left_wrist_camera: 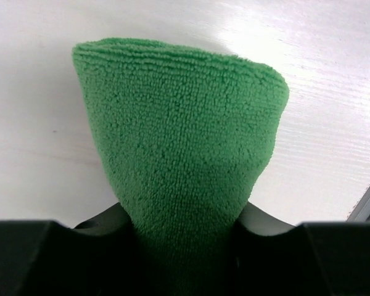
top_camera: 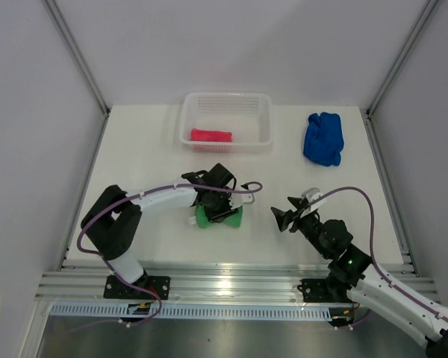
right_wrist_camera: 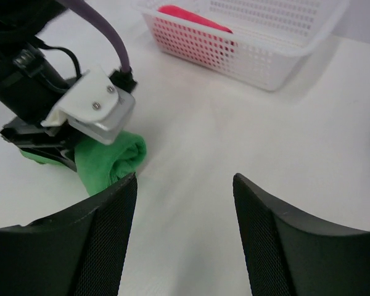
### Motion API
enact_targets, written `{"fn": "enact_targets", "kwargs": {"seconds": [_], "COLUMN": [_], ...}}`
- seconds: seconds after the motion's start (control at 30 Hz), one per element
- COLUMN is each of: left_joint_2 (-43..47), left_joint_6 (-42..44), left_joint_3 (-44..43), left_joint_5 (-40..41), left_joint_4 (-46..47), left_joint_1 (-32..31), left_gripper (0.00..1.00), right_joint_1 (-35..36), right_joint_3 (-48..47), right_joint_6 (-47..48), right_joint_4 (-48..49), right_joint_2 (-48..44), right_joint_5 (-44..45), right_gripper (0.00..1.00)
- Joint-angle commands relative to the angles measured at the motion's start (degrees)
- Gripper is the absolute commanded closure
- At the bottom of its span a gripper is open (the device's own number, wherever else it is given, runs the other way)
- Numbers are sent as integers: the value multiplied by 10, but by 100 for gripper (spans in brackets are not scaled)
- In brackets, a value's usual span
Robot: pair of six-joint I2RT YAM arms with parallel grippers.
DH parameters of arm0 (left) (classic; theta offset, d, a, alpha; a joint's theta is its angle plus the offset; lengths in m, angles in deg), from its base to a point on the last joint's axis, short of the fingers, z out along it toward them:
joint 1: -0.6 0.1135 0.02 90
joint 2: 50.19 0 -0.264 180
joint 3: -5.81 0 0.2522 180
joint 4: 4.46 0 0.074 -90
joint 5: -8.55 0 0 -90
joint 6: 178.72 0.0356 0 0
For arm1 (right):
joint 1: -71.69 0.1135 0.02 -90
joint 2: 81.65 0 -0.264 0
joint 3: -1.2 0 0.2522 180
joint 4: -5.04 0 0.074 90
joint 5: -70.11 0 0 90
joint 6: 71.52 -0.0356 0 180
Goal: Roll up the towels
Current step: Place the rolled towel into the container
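The green towel (top_camera: 219, 217), rolled up, lies on the table in front of the left arm, and my left gripper (top_camera: 218, 203) is shut on it from above. In the left wrist view the roll (left_wrist_camera: 182, 142) fills the space between the two black fingers of the left gripper (left_wrist_camera: 185, 229). My right gripper (top_camera: 284, 218) stands open to the right of the roll, apart from it, with only bare table between its fingers (right_wrist_camera: 185, 179). The green towel (right_wrist_camera: 108, 159) shows at that view's left. The pink towel (top_camera: 210, 136) lies rolled in the basket. At the back right, the blue towel (top_camera: 323, 138) lies crumpled.
A white mesh basket (top_camera: 265, 119) stands at the back middle of the table, seen also in the right wrist view (right_wrist_camera: 259, 58). A metal rail (top_camera: 231, 280) runs along the near edge. White walls close in the table on the left, right and back.
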Motion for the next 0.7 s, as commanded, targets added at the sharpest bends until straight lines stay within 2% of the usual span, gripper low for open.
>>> {"fn": "enact_targets", "kwargs": {"seconds": [0.0, 0.3, 0.5, 0.67], "left_joint_2": [19, 87, 95, 61], "left_joint_6": [-38, -72, -8, 42], "left_joint_3": [-42, -160, -209, -265], "left_joint_5": [6, 30, 61, 68], "left_joint_4": [-20, -31, -3, 33], "left_joint_1": [15, 52, 63, 107], "left_gripper": [92, 91, 89, 87], "right_joint_1": [-3, -5, -5, -4], "right_joint_3": [-42, -98, -112, -136], "right_joint_6": [-39, -75, -57, -28], "right_joint_4": [-106, -156, -167, -168], "right_joint_2": [-8, 12, 10, 21], "right_joint_5": [76, 102, 92, 80], "right_gripper": [33, 33, 33, 33]}}
